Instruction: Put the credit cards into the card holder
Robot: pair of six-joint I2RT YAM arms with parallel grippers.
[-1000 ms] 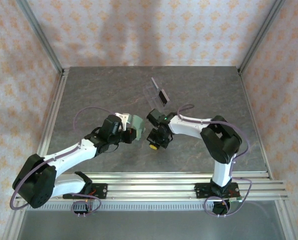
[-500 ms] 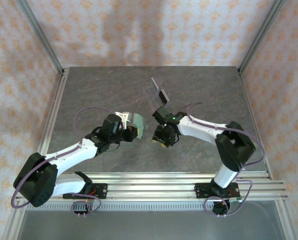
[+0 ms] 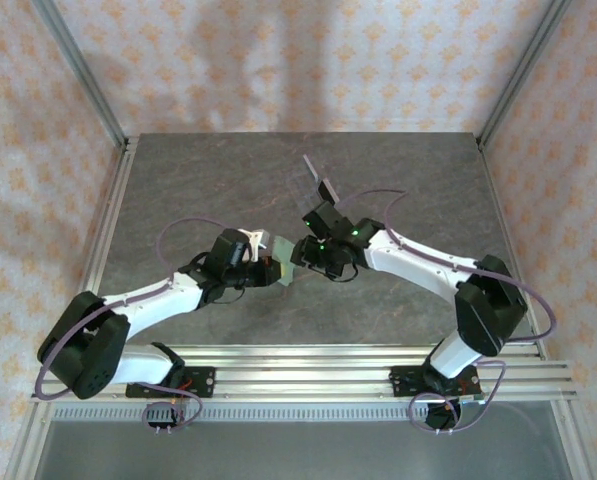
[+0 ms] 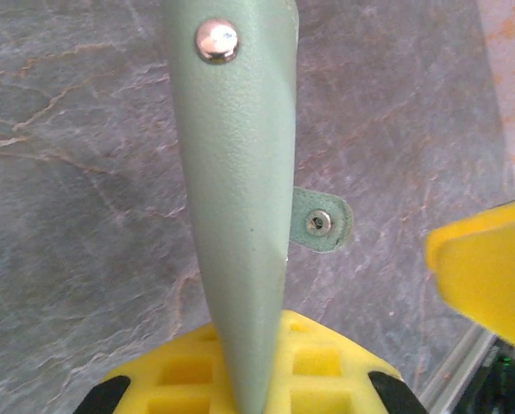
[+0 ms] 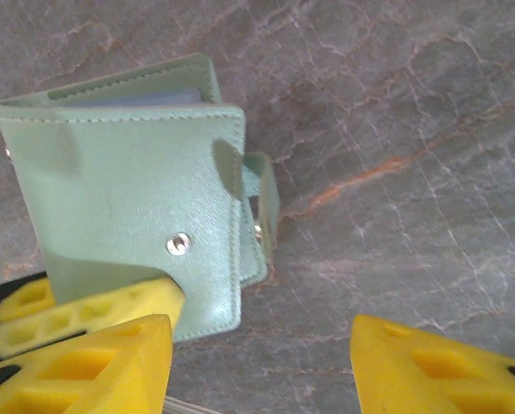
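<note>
While left gripper (image 3: 269,268) clamps the card holder (image 5: 128,198), contents mostly hidden, right gripper (image 5: 257,349) gapes.

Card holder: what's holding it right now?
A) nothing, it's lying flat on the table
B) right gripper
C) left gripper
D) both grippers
C: the card holder stands on edge, pinched in the left gripper, while the right gripper sits beside it with its jaws open and nothing between them.
</note>
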